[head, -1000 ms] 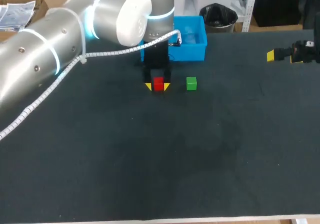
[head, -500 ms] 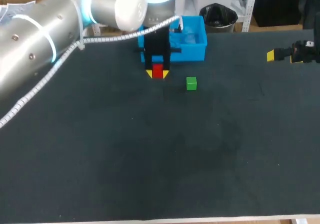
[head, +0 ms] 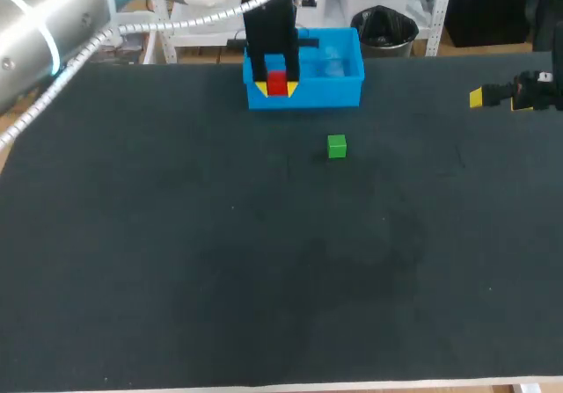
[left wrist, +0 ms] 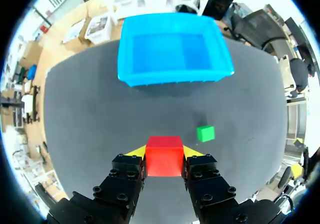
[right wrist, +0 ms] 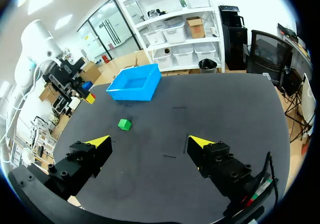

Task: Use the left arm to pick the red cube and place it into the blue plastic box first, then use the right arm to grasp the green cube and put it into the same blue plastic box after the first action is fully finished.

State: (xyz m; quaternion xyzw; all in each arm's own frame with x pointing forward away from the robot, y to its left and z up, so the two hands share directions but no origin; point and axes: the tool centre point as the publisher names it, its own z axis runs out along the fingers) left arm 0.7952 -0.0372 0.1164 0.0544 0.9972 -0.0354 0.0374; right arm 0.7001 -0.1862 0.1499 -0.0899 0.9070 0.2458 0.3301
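My left gripper [head: 276,85] [left wrist: 164,153] is shut on the red cube [head: 277,83] [left wrist: 164,156], holding it in the air in front of the blue plastic box [head: 330,90] [left wrist: 172,53]. The box looks empty inside in the left wrist view. On the dark table lies the green cube [head: 336,146] [left wrist: 205,133] [right wrist: 124,125], on its own, nearer than the box. At the table's far right my right gripper [head: 493,97] [right wrist: 150,146] stands open, holding nothing, well away from the green cube. The left arm's gripper [right wrist: 85,96] with the red cube also shows in the right wrist view, beside the box [right wrist: 135,86].
The dark table mat [head: 264,261] stretches wide in front of the green cube with nothing else lying on it. The box stands at the table's back edge.
The left gripper has risen from the table with the red cube. The green cube and the right arm have stayed in place.
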